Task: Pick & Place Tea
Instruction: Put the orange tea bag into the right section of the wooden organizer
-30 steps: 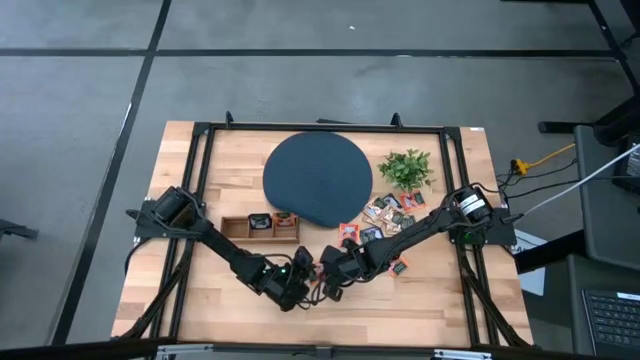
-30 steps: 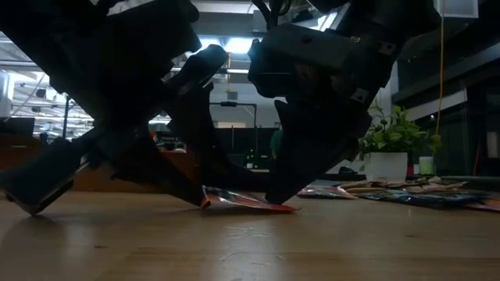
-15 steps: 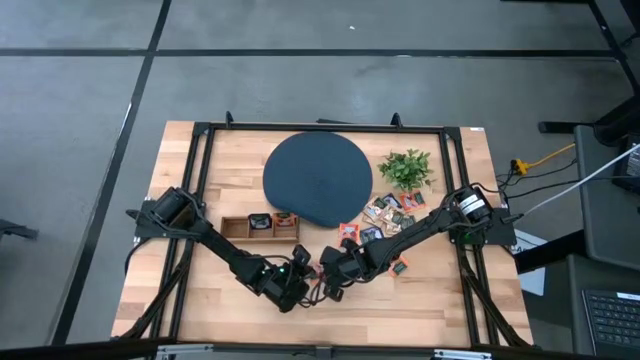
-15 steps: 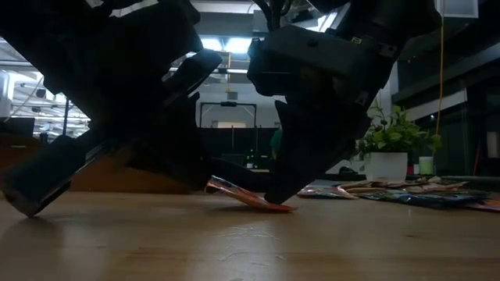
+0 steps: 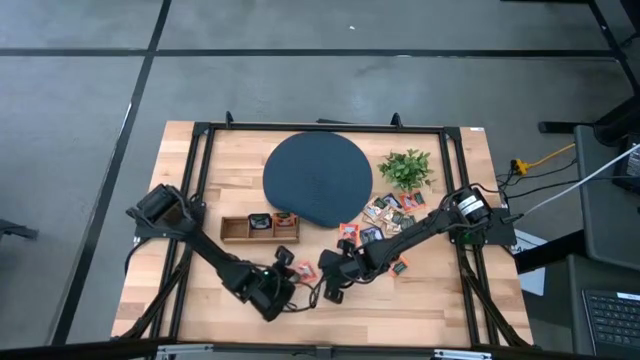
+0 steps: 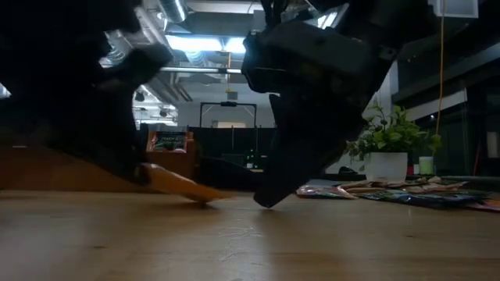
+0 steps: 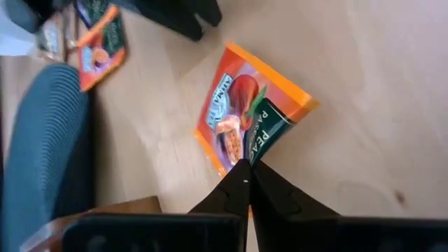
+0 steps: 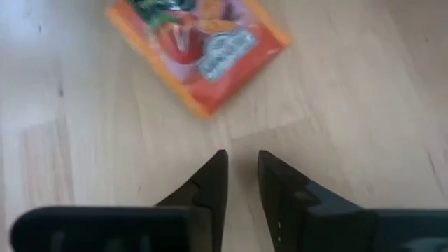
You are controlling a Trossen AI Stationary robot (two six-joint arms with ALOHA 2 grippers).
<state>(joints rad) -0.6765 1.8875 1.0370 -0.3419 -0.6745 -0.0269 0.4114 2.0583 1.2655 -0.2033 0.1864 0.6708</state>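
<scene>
One orange-red tea sachet [image 7: 245, 112] lies slanted near the table's front middle, and my left gripper [image 7: 246, 168] is shut on it. It also shows in the high view as the sachet [image 5: 301, 270], beside my left gripper [image 5: 286, 277]. My right gripper [image 8: 241, 164] stands just to its right, slightly open, with nothing between its fingers and the sachet [image 8: 199, 45] a short way ahead of them. More tea sachets [image 5: 385, 213] lie in a loose heap at the right. My left gripper pinches the sachet's dark green end [image 7: 246, 155] between its two fingertips, at the edge. The fingers come slanting down from the table's near left. The held end is raised, and the sachet's other edge [image 6: 205, 200] touches the table.
The round dark disc [image 5: 318, 178] lies at the far middle, with a small green plant [image 5: 405, 168] to its right. A wooden tray [image 5: 235, 228] holding sachets sits left of centre. A single red sachet [image 5: 400, 266] lies beside my right arm.
My left gripper has taken hold of the sachet's left end, raised it, and drawn the sachet toward the table's left edge, away from my right gripper. The sachet lay flat under my right gripper's fingertips; now it is tilted and clear of them. My right gripper has kept its place.
</scene>
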